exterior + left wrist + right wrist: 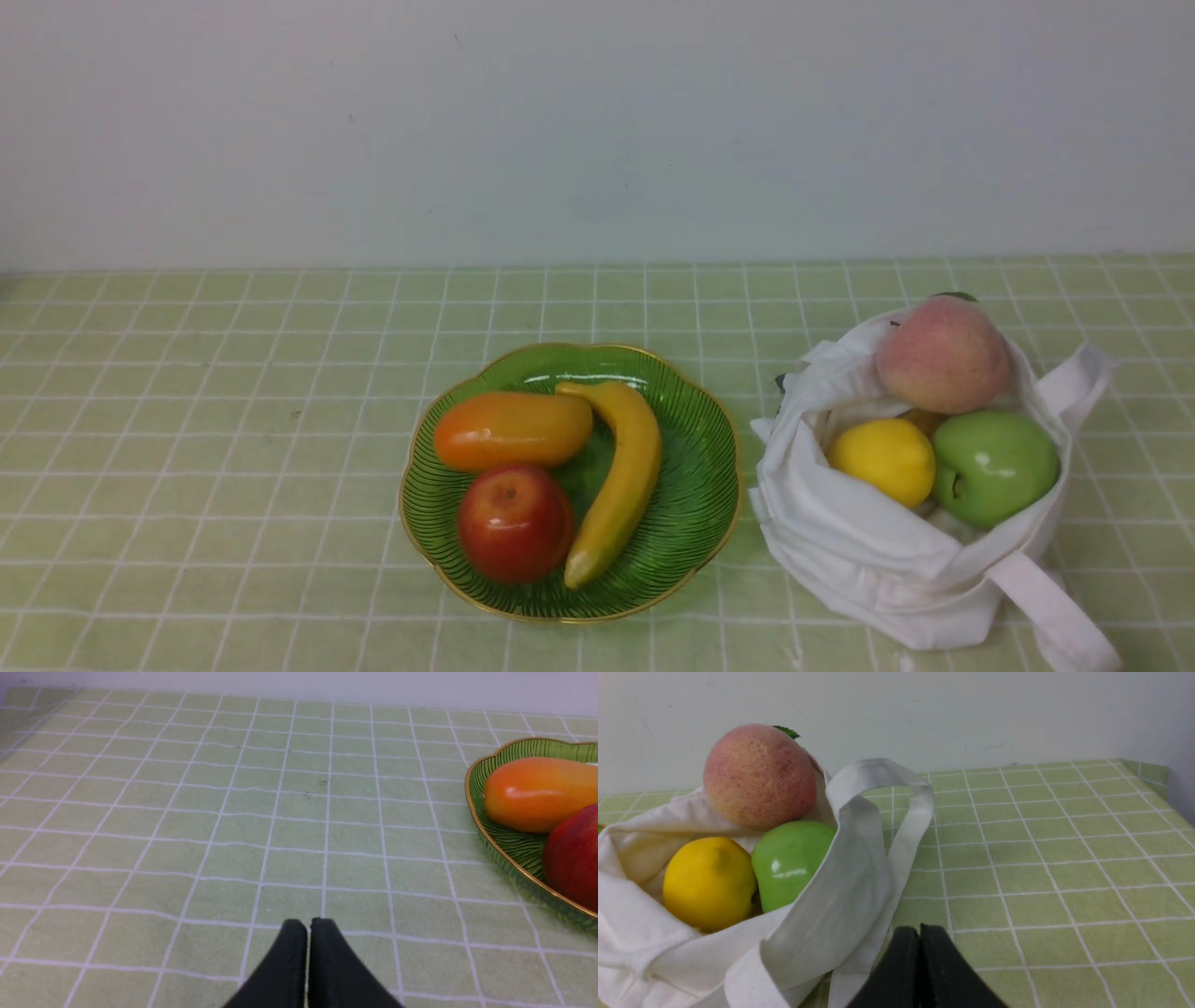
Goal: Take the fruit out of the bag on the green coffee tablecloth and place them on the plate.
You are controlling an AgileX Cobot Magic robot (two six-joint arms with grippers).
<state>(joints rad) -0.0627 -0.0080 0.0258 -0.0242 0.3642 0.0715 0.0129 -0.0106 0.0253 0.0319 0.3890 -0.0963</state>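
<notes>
The white bag point(868, 551) sits open on the green tablecloth point(233, 420) at the right. It holds a pink peach point(943, 355), a yellow lemon point(882, 459) and a green apple point(994, 467). The green plate point(695, 485) at centre holds a yellow banana point(621, 476), an orange fruit point(512, 429) and a red apple point(513, 523). Neither gripper shows in the front view. My left gripper point(308, 926) is shut and empty over bare cloth, left of the plate point(481, 812). My right gripper point(919, 933) is shut and empty beside the bag's handle point(896, 826), near the peach point(759, 777), lemon point(709, 883) and apple point(791, 861).
A pale wall point(597, 131) runs along the back edge of the cloth. The bag's second strap point(1060, 611) trails toward the front right edge. The cloth folds down at the far right edge point(1153, 772).
</notes>
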